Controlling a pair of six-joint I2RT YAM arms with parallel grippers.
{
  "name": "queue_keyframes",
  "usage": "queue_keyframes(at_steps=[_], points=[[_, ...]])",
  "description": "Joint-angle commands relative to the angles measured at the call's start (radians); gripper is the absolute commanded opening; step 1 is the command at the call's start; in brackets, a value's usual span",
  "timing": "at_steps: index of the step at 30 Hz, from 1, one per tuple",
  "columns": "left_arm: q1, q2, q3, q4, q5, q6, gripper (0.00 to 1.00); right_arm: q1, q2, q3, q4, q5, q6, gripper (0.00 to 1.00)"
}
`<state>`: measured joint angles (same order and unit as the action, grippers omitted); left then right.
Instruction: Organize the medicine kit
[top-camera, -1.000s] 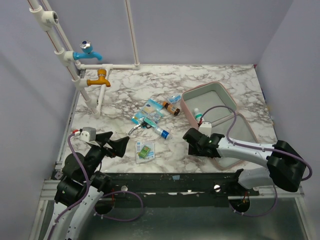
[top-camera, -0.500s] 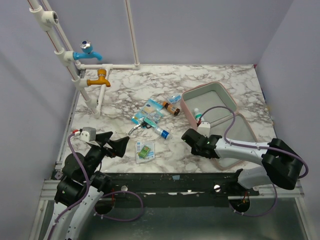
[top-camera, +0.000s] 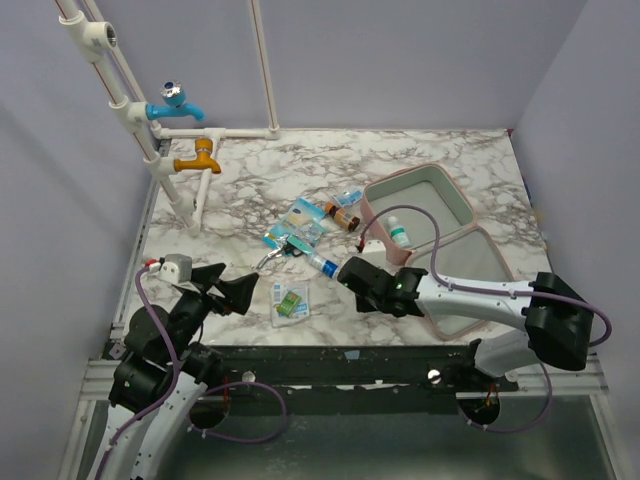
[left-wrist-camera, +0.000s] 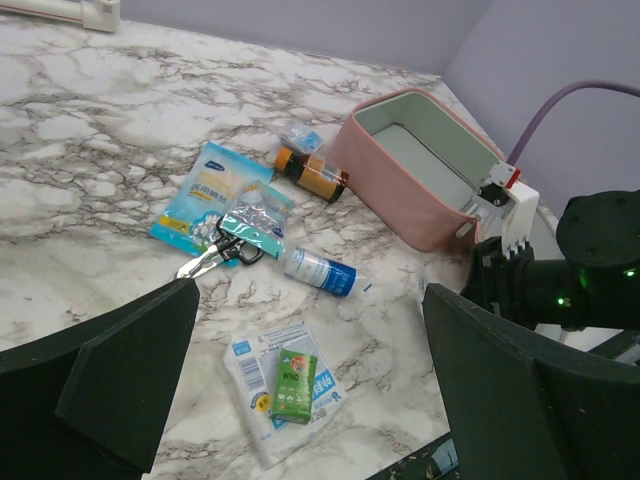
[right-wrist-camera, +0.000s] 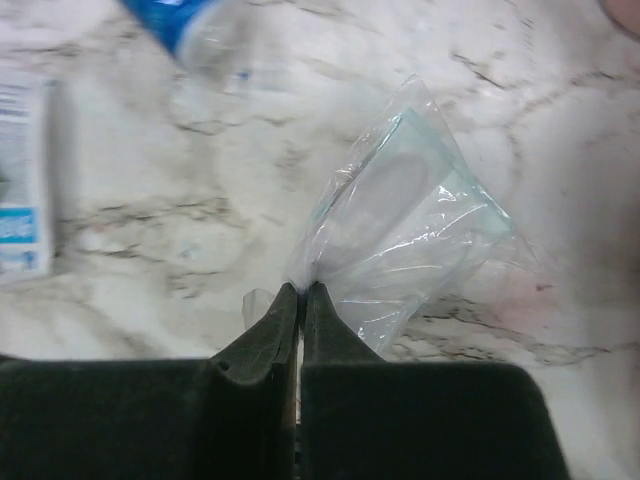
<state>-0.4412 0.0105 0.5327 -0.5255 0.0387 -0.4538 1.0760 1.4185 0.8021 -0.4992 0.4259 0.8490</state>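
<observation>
So the marble table takes up most of the top view. The medicine kit sits at about 3 o'clock on it, flopped open with both pale-lined halves facing up, one half toward 12 and the other toward 6. It looks like a soft, light case, so I'd guess the walls will flex and the whole thing could skate on that slick marble if nudged. Best bet for a hold is probably pinching a wall at the rim near a corner, or the free edge opposite the hinge when it's time to fold it closed. The left claw hangs at about 8 o'clock on the table, fingers spread wide with nothing in them. The right claw is roughly 8 o'clock from the kit and near it, and the wrist view shows its fingers pressed together on a clear plastic wrapper. Loose stuff lies around the table centre: blue-white sachets, a blue-labelled bottle, an amber bottle and a little green box. A small white bottle lies in the kit's far half.
</observation>
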Motion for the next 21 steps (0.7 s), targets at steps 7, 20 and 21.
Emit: queue_keyframes(at_steps=[7, 20, 21], points=[[-0.005, -0.035, -0.002, -0.002, -0.008, 0.006, 0.98, 0.046, 0.03, 0.185, -0.008, -0.057, -0.189, 0.01], [-0.005, -0.023, -0.003, -0.001, -0.011, 0.004, 0.98, -0.01, -0.033, 0.301, 0.06, 0.183, -0.725, 0.01], [-0.005, -0.023, -0.002, -0.002, -0.011, 0.005, 0.98, -0.031, -0.048, 0.292, 0.097, 0.178, -0.769, 0.01]])
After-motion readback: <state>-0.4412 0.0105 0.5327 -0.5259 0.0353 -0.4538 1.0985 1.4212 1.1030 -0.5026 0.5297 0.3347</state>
